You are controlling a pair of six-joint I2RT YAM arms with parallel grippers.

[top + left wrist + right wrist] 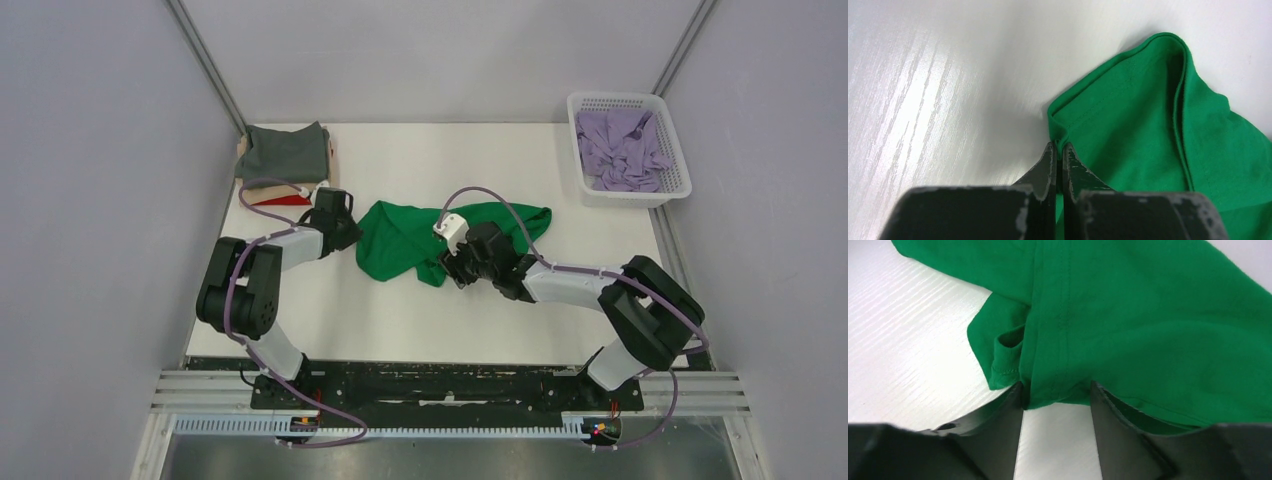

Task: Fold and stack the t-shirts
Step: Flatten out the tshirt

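Left gripper (1059, 146): pinching green shirt (395, 235) hem, 9 o'clock side.
Right gripper (1057, 390): spread astride shirt's 6 o'clock edge.
Lavender shirt (625, 150): in basket (635, 198), 2 o'clock.

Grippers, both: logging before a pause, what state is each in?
Left gripper: closed, pinching the hem of the bright green cloth t-shirt.
Right gripper: open, straddling that shirt's edge.

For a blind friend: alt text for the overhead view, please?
A crumpled green t-shirt lies central, left gripper at its left edge, right gripper near its middle. Folded shirts lie back-left; a basket back-right holds lavender cloth.
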